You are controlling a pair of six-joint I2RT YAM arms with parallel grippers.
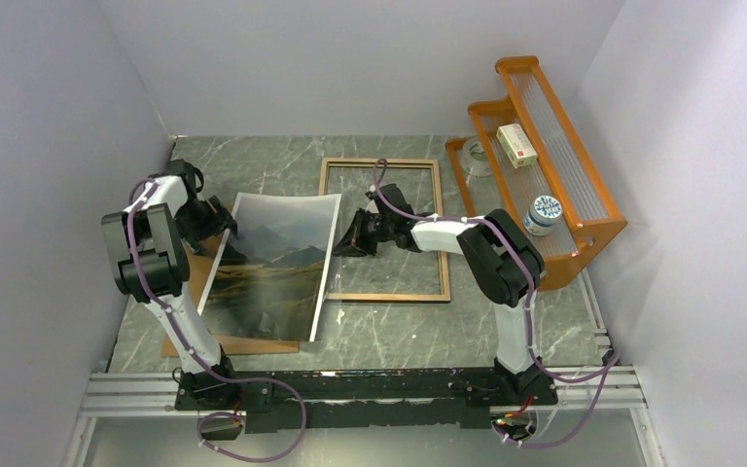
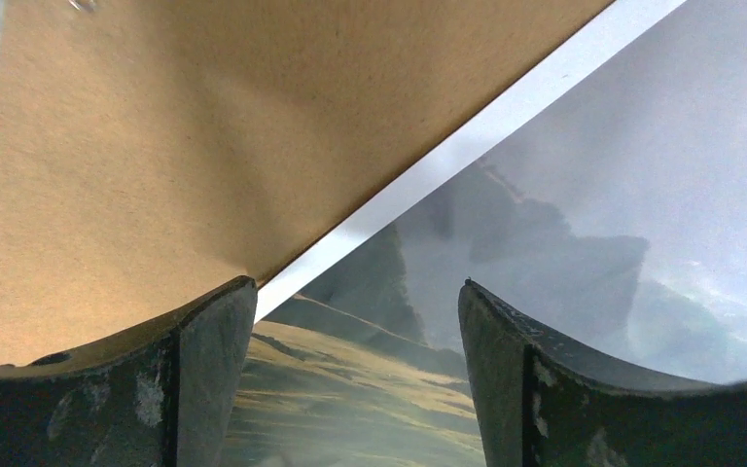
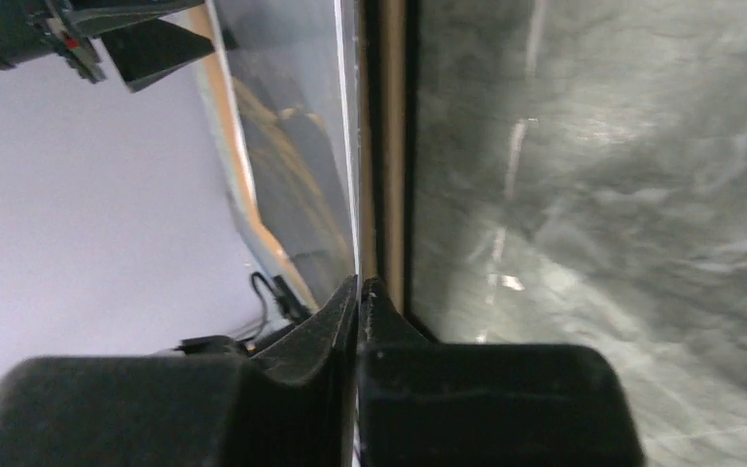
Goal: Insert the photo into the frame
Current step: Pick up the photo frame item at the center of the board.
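- In the top external view, the photo [image 1: 274, 263] lay mostly over a brown backing board [image 1: 214, 344] on the surface [image 1: 389, 331]. It was just left of the frame [image 1: 384, 296], which lay flat with its light-brown side up.
- The photo's right edge looked lifted and bowed where the right claw [image 1: 348, 235] met it. The left claw [image 1: 216, 222] sat at its far left corner.
- In the left wrist view, the left claw [image 2: 355, 292] was spread wide and gripping nothing. Its fingers straddled the photo [image 2: 564, 243] at its white margin, and the backing board [image 2: 156, 146] showed beyond.
- In the right wrist view, the right claw [image 3: 360, 287] was pressed together, pinching the photo [image 3: 297, 156] at its thin edge, right beside the frame's wooden rail [image 3: 394, 146].
- I judged the photo light, limp and glossy. It would probably sag from a single pinch, slip under a weak one and crease under a hard one.
- I judged the white margin the safest place to hold, with a second grip on the opposite edge to keep the sheet taut.
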